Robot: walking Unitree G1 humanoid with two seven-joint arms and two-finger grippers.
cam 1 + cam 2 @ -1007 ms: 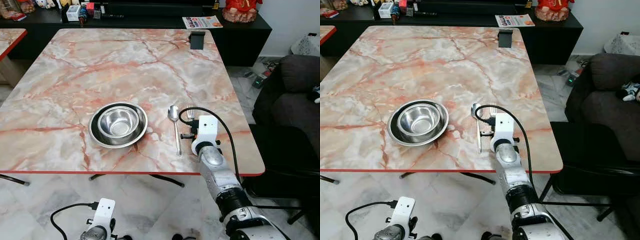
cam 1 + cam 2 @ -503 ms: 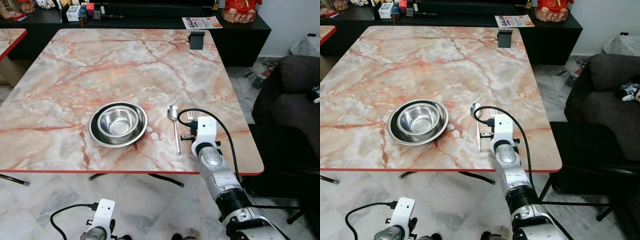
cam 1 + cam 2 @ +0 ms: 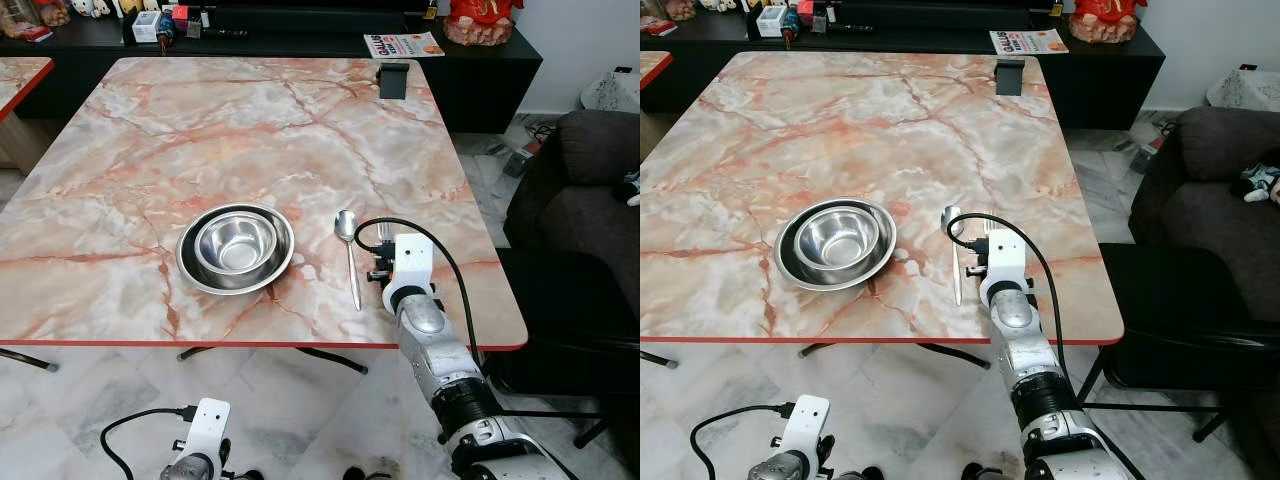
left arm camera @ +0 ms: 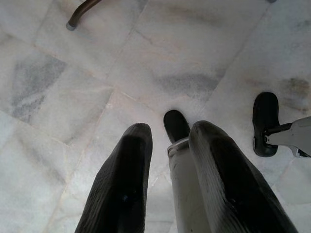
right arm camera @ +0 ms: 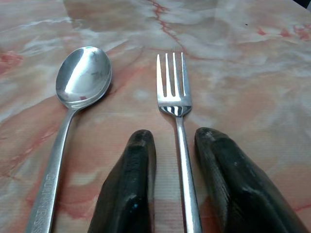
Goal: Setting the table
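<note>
Right wrist view: right hand [image 5: 172, 187] low over the tabletop [image 3: 250, 130], its two black fingers [image 5: 127, 189] spread w/ the fork [image 5: 176, 116] handle lying between them; neither pad appears to press the metal. Fork lies flat, tines pointing away from the robot, just beside and roughly parallel to the spoon [image 5: 73, 111], which sits on the side toward the bowl. Eye views: steel bowl [image 3: 237, 246] nested in a steel plate [image 3: 190, 270] near the front edge, spoon [image 3: 349, 255] to its right, fork [image 3: 381, 234] partly hidden by the wrist. Left hand [image 4: 170, 189] hangs idle below tabletop level, fingers apart, pointing at the marble floor [image 4: 146, 58].

Judged step: fork placement, approx. complete; setting looks near done.

To do it well: lift the hand straight up & back so neither finger drags the handle; a sideways exit could skew the fork or knock it into the spoon. Keep the wrist cable [image 3: 440, 250] off the cutlery. Check fork stays parallel to spoon, clear of the tabletop edge.
</note>
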